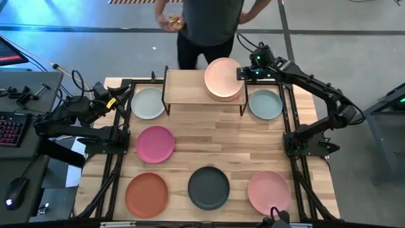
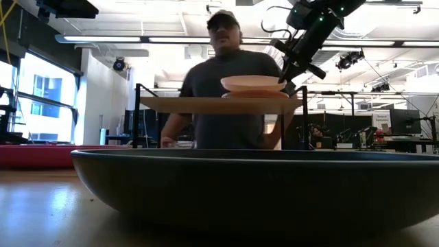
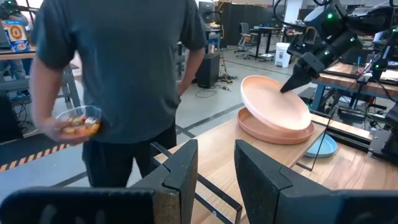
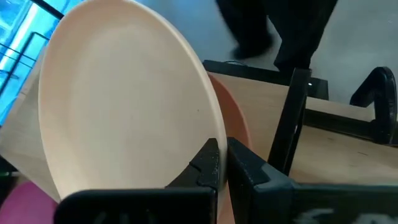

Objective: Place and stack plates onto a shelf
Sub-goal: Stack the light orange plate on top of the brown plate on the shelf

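The shelf stands at the table's far edge, with a tan plate on its right half. Above that plate, my right gripper is shut on the peach plate. The other plates lie flat on the table. One grey-green plate is left of the shelf and one is right of it. The magenta plate lies mid-left. Terracotta, charcoal and pink plates lie along the near edge. My left gripper is open and waits by the table's far left corner. My right gripper pinches the peach plate's rim between its two fingers, on the plate's right, far side. The fingers slant down from the table's right. The plate is tilted: the held side is raised and the opposite edge lies on the tan plate.
A person stands just behind the shelf, holding a bowl of food. Black rails run along the table's left and right sides. The shelf's left half is bare wood. In the low view, the charcoal plate fills the foreground.
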{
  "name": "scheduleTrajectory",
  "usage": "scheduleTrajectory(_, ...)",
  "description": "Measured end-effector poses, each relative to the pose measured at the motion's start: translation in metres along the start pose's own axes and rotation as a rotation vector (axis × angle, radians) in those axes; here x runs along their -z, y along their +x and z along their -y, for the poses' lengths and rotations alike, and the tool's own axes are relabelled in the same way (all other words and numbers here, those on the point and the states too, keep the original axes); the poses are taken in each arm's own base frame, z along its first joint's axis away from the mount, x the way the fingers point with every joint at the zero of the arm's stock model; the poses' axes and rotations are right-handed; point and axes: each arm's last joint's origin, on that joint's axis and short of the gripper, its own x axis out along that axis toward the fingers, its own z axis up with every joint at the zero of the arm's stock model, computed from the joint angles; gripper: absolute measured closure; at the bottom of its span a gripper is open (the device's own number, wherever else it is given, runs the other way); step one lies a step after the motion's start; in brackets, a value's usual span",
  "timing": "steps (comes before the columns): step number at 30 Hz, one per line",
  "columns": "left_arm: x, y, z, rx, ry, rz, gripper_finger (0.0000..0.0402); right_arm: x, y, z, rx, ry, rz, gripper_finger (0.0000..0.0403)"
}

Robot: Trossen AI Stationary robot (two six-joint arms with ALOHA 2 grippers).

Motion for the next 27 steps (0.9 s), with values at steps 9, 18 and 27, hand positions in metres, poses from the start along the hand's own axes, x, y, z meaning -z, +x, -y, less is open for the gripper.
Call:
scheduleTrajectory(9,0.0,0.0,0.0,0.0,0.0,0.0,0.0306,0.0008,0.0037,0.0009,0.015,-0.025,-0.009,0.0403)
scheduleTrajectory(18,0.0,0.0,0.0,0.001,0.0,0.0,0.0306,0.0043,0.0038,0.0034,0.048,-0.046,-0.038,0.0403)
scheduleTrajectory(27,0.0,0.0001,0.0001,0.0,0.0,0.0,0.0306,0.004,0.0039,0.0033,0.049,-0.068,-0.034,0.0403)
